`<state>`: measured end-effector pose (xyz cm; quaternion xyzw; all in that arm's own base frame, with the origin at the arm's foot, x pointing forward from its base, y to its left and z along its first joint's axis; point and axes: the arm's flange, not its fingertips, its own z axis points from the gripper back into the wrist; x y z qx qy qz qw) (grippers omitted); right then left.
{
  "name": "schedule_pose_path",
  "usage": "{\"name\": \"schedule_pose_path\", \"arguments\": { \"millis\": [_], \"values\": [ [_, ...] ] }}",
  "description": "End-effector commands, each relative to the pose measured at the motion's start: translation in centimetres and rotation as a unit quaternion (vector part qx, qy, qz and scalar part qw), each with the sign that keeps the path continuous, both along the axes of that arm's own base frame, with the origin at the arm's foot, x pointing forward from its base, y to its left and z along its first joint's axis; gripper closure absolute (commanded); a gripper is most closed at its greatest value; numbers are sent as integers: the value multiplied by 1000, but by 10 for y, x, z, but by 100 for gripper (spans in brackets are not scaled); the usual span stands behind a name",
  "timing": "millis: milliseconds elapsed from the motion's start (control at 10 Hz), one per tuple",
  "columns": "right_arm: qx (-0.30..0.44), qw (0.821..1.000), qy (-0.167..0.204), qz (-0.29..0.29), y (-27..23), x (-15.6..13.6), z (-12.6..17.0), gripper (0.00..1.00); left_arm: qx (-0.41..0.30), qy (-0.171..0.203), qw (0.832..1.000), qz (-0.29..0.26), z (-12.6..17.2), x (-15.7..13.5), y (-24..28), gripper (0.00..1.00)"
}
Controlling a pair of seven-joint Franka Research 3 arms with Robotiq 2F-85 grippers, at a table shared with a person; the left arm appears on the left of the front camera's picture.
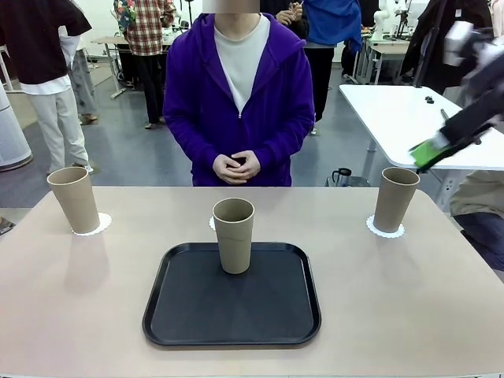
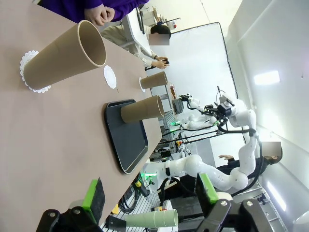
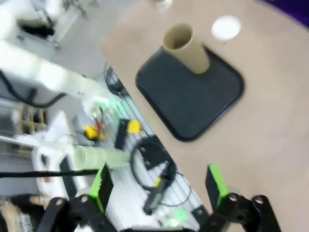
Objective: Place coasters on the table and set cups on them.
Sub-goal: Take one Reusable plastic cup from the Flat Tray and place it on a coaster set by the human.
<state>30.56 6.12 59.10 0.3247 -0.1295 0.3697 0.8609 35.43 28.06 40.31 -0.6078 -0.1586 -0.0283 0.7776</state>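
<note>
Three tan cups stand on the beige table (image 1: pixel 409 299). The left cup (image 1: pixel 73 199) sits on a white coaster (image 1: pixel 96 224), and the right cup (image 1: pixel 395 198) sits on another coaster (image 1: pixel 385 230). The middle cup (image 1: pixel 234 235) stands on the black tray (image 1: pixel 231 303), with a bare coaster (image 1: pixel 212 224) just behind it. My right gripper (image 1: pixel 429 151) hangs in the air above and right of the right cup; its wrist view shows it open and empty (image 3: pixel 159 186), well away from the tray (image 3: pixel 190 94) and its cup (image 3: pixel 186 47). My left gripper (image 2: pixel 149 193) is open and empty, far from the nearest cup (image 2: pixel 65 54).
A person in a purple hoodie stands at the far edge with hands (image 1: pixel 236 167) clasped, off the table. A white-topped table (image 1: pixel 394 110) stands behind at the right. Bare tabletop lies on both sides of the tray.
</note>
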Motion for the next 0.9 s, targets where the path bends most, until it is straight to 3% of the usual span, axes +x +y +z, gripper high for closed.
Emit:
{"name": "schedule_pose_path", "arguments": {
  "millis": [0, 200, 400, 600, 700, 800],
  "values": [
    [-144, 986, -79, 41, 49, 11, -42, 0, 0, -4, 1000, -1, 1, -3, 1, 0],
    [-190, 975, -116, 18, 72, 29, -55, 0, 0, -4, 1000, -1, 1, -3, 1, 0],
    [-183, 978, -101, -8, 59, 60, -65, 0, 0, -4, 1000, -1, 1, -3, 1, 0],
    [-158, 986, -62, 1, 50, 79, -86, 0, 0, -4, 1000, -1, 1, -3, 1, 0],
    [-190, 976, -106, 4, 55, 61, -75, 0, 0, -4, 1000, -1, 1, -3, 1, 0],
    [-190, 976, -106, 4, 55, 61, -75, 0, 0, -4, 1000, -1, 1, -3, 1, 0]
  ]
}}
